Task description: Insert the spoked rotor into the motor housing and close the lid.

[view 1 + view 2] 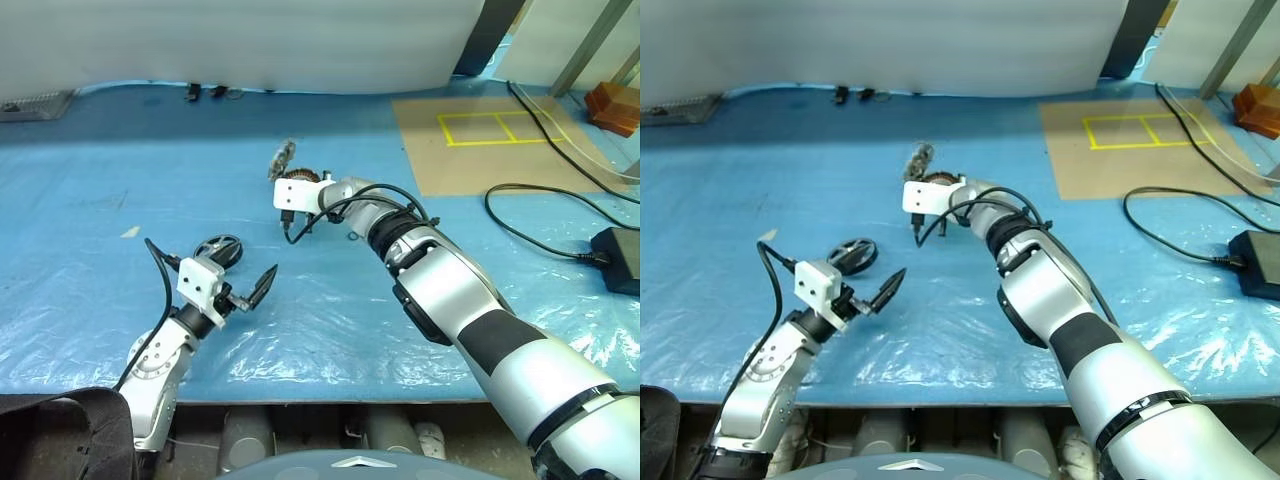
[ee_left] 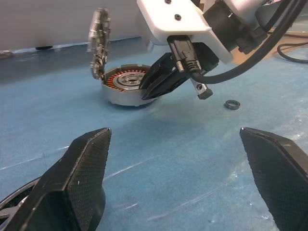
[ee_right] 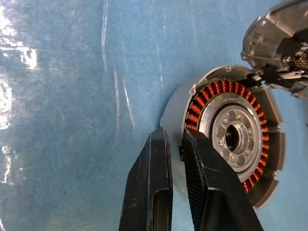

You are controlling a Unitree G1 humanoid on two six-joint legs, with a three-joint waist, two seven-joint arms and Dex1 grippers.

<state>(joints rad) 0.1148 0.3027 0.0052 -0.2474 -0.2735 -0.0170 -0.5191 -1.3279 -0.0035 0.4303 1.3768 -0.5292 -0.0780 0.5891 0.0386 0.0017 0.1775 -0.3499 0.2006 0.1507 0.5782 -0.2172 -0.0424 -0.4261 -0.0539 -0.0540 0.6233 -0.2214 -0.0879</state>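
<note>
- Far left on the crinkled blue plastic sheet (image 1: 90, 210) lies the spoked rotor (image 1: 218, 250), a small dark-rimmed metal wheel with thin silver spokes, flat on the sheet and outside the housing.
- Just beside it hangs the left gripper (image 1: 252, 293), its two black fingers spread wide with nothing between them; one fingertip is close by the wheel's rim, and I cannot tell whether it touches.
- Toward the middle sits the motor housing (image 3: 231, 139), a squat round silver puck and the only container here. Inside it is a ring of copper-orange windings around a silver centre hub with a circle of small holes; no rotor sits in it.
- The lid (image 2: 97, 41), a thin silvery-grey toothed disc, stands upright on its hinge at the housing's far edge, so the housing is open.
- The right gripper (image 3: 175, 144) points down at the housing's near rim, its black fingers pressed almost together. The tips are at the rim; whether they pinch the wall I cannot tell.
- A small dark ring (image 2: 232, 104) lies on the sheet near the housing, apart from it.
- Further right, a brown board (image 1: 480, 150) carries a rectangle of yellow tape, crossed by black cables (image 1: 540, 215).
- No readable writing or brand mark on any part.
</note>
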